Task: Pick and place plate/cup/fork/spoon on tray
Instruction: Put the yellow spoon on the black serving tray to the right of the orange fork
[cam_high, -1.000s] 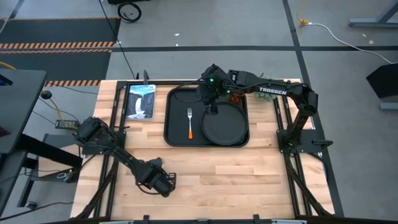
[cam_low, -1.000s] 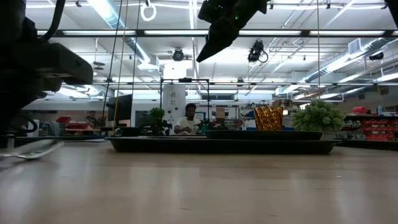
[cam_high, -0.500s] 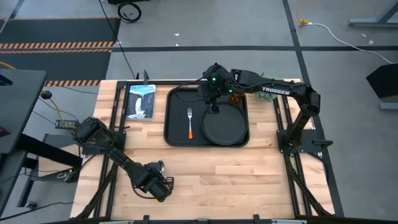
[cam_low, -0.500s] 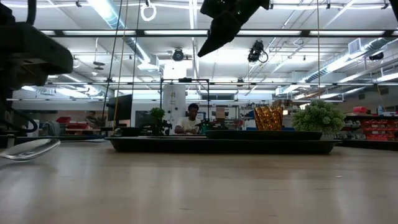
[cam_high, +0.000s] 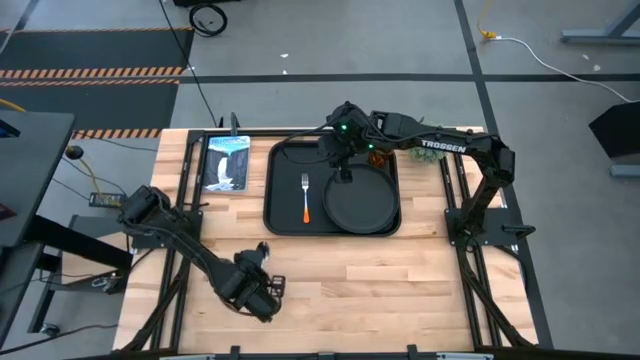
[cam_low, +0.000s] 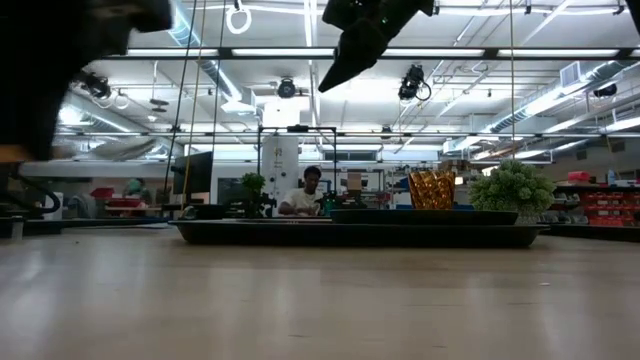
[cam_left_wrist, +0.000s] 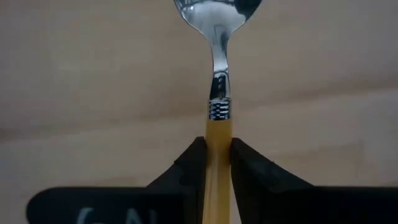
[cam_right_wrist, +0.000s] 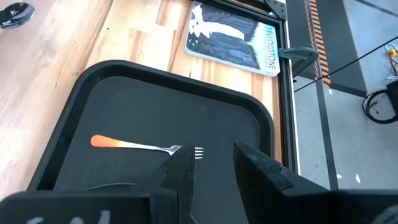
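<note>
My left gripper (cam_high: 257, 285) is near the table's front left, shut on the spoon (cam_left_wrist: 216, 37), which has a silver bowl and an orange handle. My right gripper (cam_right_wrist: 211, 169) is open and empty, up above the far part of the black tray (cam_high: 282, 215). The round black plate (cam_high: 360, 203) lies on the tray's right half. The fork (cam_high: 305, 198), with its orange-red handle, lies flat on the tray's left half. The amber cup (cam_low: 432, 188) stands on the tray's far side; in the high view the right arm hides it. My left gripper pinches the spoon's orange handle (cam_left_wrist: 217, 132) between its two fingers, just behind the ribbed metal collar. The fingers lie along the handle, and the neck and bowl (cam_left_wrist: 216, 11) stick out past the fingertips. The spoon is clear of the wooden table.
A book with a blue-and-white cover (cam_high: 226, 162) lies at the far left, beside the tray. A small green plant (cam_low: 512, 188) stands to the right of the cup. Bare wood lies between my left gripper and the tray. A person shows far off in the room behind.
My left gripper has gone up with the spoon. The bowl was low over the table half a second ago in the low view and has since risen out of that place.
</note>
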